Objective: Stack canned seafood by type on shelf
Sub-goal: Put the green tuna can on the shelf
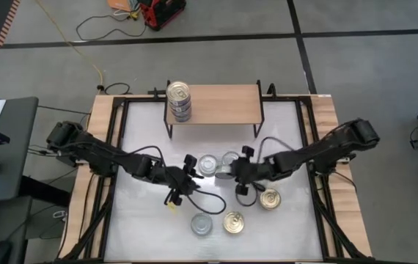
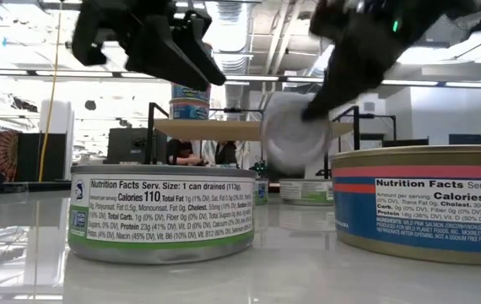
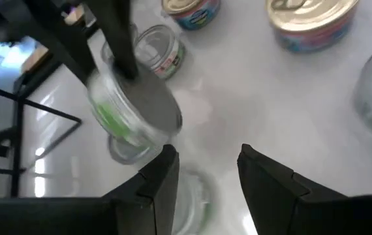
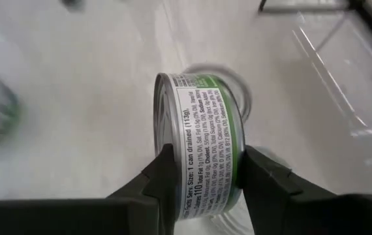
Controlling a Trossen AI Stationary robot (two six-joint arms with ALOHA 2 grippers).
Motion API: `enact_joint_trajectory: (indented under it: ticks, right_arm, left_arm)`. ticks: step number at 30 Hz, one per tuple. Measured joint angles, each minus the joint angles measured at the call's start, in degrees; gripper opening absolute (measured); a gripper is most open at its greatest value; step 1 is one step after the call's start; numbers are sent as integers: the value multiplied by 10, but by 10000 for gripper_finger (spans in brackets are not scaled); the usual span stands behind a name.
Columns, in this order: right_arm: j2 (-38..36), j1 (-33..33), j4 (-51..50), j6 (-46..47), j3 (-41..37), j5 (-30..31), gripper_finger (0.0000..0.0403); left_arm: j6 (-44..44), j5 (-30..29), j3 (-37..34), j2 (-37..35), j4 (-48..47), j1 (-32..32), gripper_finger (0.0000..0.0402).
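The light-wood shelf [image 1: 220,103] stands at the table's far edge, with a stack of tins [image 1: 179,100] on its left end. My right gripper [image 1: 232,171] hovers mid-table, shut on a green-labelled silver tin [image 4: 202,150], which also shows in the low view [image 2: 295,131]. My left gripper [image 1: 189,176] is open just to its left, above the table, with fingers [image 3: 163,179] apart over a blurred tin [image 3: 192,196]. Loose tins rest on their bases: silver ones [image 1: 207,164] [image 1: 202,224] and gold ones [image 1: 270,198] [image 1: 233,221]. My right gripper pinches the green-labelled tin between its two fingers [image 4: 166,176], one on each flat end, beside the rim [image 4: 161,140]. The tin is lifted clear of the table and tipped on its side, with one flat face [image 2: 291,135] turned toward the near edge.
Another tin [image 3: 124,149] sits on the table right below the held one. Close to the low camera stand a green-labelled tin [image 2: 163,211] and a blue-and-red one [image 2: 422,203]. The right part of the shelf board [image 1: 231,99] is bare. Black frame rails [image 1: 117,125] line the table's sides.
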Motion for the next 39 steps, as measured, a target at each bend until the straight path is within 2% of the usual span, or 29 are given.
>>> enact_joint_trajectory:
  ticks: [7,10,13,15,22,28,34,39]
  right_arm:
    - [-151,-42,-26,14,0,-21,157]
    - [-195,-92,-28,27,0,-25,157]
    - [-219,-164,-38,37,7,-71,157]
    - [-220,-209,-53,43,19,-107,157]
    - [-173,-344,-77,39,88,-252,157]
    - [-108,-434,-118,69,155,-366,157]
    - [-24,-499,-193,111,229,-446,157]
    - [43,-542,-228,138,290,-547,157]
  left_arm:
    - [60,72,0,0,12,41,148]
    - [61,130,0,0,31,58,144]
    - [53,198,0,0,46,70,133]
    - [49,212,1,0,45,71,126]
    - [44,223,-2,0,5,69,106]
    - [34,257,-89,-8,123,73,96]
    - [17,242,-171,-41,211,69,95]
    - [15,225,-221,-91,262,57,95]
